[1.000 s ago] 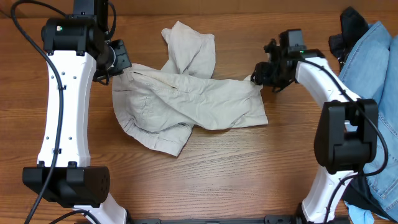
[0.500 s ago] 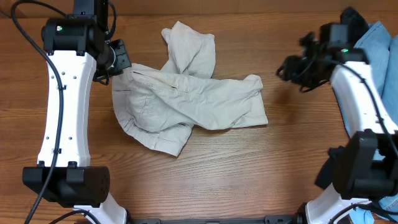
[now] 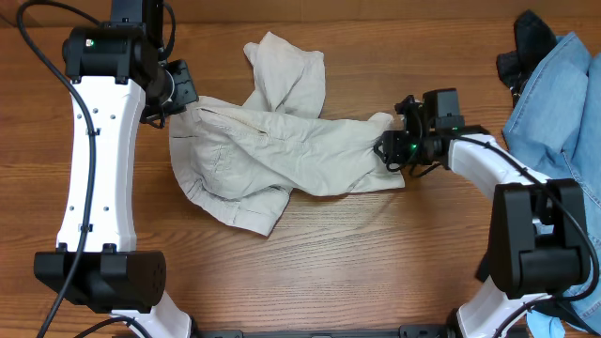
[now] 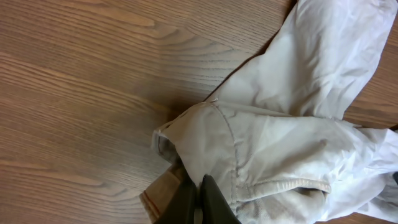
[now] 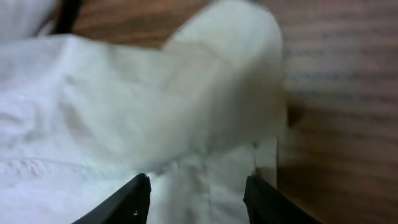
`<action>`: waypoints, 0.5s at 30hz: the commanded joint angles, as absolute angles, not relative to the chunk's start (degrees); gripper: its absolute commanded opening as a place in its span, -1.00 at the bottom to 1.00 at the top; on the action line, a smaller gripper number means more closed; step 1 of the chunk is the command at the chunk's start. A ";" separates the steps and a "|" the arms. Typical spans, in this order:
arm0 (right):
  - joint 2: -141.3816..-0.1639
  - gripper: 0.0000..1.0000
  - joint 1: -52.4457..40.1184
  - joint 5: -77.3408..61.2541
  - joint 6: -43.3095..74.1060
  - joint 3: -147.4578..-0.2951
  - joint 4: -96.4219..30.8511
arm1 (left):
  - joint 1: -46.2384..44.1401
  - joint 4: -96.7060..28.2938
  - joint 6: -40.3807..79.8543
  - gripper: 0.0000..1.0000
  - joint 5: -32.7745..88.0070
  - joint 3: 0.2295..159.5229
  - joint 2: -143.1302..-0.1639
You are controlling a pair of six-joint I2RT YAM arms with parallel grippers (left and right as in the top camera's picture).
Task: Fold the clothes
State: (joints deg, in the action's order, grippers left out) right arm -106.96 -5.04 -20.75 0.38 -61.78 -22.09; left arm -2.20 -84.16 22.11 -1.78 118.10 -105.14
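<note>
– Looking down from overhead first: where does everything sit?
– The pale beige cotton trousers (image 3: 282,150) lie crumpled in the middle of the brown wooden surface (image 3: 310,272), with one leg thrown up and back and no clean fold anywhere. The left end effector (image 3: 185,101) is at the waistband corner, and the right end effector (image 3: 385,147) is at the opposite hem. A light blue denim garment (image 3: 563,122) and a black garment (image 3: 531,38) are heaped well apart from them at the right edge.
– And the left wrist view?
– Its fingers (image 4: 211,202) are pressed together, pinching the waistband edge.
– The right wrist?
– Those fingers (image 5: 134,199) stand about half apart and straddle the hem. Cloth lies between them, but nothing is clamped.
– So how far along is the task?
– Barely begun, I'd judge. The trousers need spreading flat and the legs laying together before any folding can start.
</note>
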 commanded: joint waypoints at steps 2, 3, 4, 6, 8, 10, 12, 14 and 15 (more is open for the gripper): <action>-106.85 0.18 -5.52 -21.28 -0.03 -60.03 -17.10 | -1.91 -84.23 21.26 -0.92 -2.96 119.39 -104.14; -106.87 0.24 -5.52 -21.04 -0.05 -59.96 -16.60 | -1.91 -84.25 21.26 -0.92 -2.96 119.39 -104.14; -107.00 0.25 -5.52 -20.53 -0.05 -59.96 -16.21 | -1.91 -84.25 21.26 -0.92 -2.96 119.39 -104.14; -107.13 0.25 -5.52 -19.44 -0.03 -59.96 -15.66 | -1.91 -84.23 21.26 -0.92 -2.96 119.39 -104.14; -107.35 0.25 -5.52 -18.94 -0.05 -59.96 -15.53 | -1.91 -84.23 21.26 -0.92 -2.96 119.39 -104.14; -107.74 0.24 -5.52 -18.98 -0.03 -59.96 -15.55 | -1.91 -84.23 21.26 -0.92 -2.96 119.39 -104.14; -108.42 0.23 -5.52 -19.22 -0.01 -59.96 -15.46 | -1.91 -84.23 21.28 -0.92 -2.94 119.39 -104.14; -109.67 0.23 -5.52 -19.25 -0.01 -59.96 -15.07 | -1.91 -84.20 21.45 -0.92 -2.94 119.39 -104.14; -110.43 0.23 -5.52 -19.66 -0.03 -59.96 -14.74 | -1.91 -84.20 21.45 -0.92 -2.96 119.39 -104.14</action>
State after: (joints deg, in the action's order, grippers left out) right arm -108.09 -5.39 -19.86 0.19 -60.40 -15.62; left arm -2.20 -84.23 22.11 -1.78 118.10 -105.14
